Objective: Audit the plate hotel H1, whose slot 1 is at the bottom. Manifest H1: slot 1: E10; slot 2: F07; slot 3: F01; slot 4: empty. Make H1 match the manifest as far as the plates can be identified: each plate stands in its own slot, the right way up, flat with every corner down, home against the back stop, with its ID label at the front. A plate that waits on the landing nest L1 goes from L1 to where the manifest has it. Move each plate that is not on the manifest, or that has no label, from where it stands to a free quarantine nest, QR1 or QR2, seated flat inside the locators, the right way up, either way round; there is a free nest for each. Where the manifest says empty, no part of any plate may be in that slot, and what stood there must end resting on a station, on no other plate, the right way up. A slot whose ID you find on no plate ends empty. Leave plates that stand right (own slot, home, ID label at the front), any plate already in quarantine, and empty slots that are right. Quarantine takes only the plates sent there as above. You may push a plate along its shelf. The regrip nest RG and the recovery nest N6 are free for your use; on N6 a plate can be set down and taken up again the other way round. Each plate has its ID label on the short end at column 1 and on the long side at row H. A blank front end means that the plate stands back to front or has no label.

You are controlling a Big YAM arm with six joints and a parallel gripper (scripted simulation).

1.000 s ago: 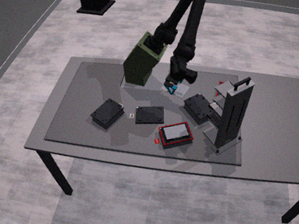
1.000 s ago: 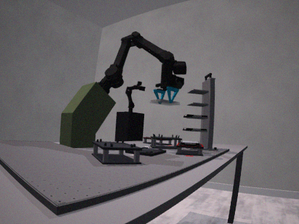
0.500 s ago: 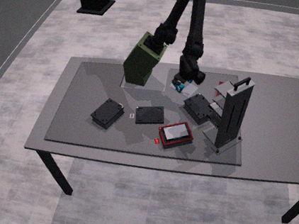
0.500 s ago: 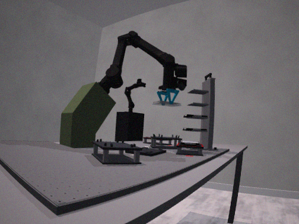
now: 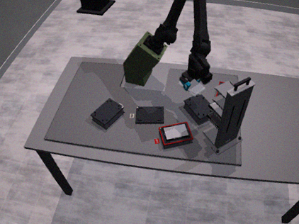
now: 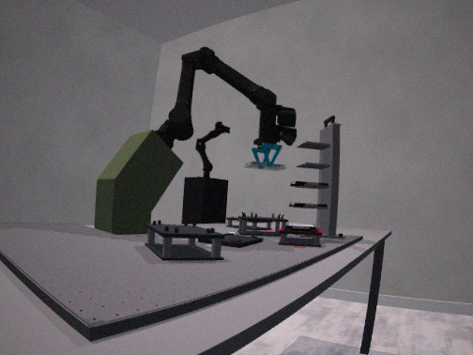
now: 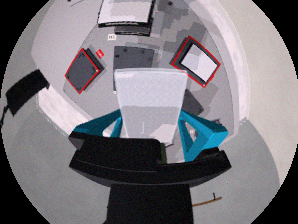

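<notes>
Exterior view has my end effector high above the counter, its teal fingers spread wide across a pale plate that I carry flat beneath them, gripped across its width. To the side of my end effector stands the plate hotel H1, a tall grey column with four shelves jutting toward me; the plate hangs at about the height of the second shelf from the top, close to it but apart from it. Whether the lower shelves carry plates I cannot make out for sure.

Below my end effector, on the counter, lie the nests: a red-rimmed nest with a light plate seated in it, a dark nest close to the foot of the hotel, a flat dark nest farther off, and a raised dark nest farthest out. My wrist view shows the plate between my fingers, with a second red-rimmed nest down on the counter to one side, empty. No label is legible on the carried plate.
</notes>
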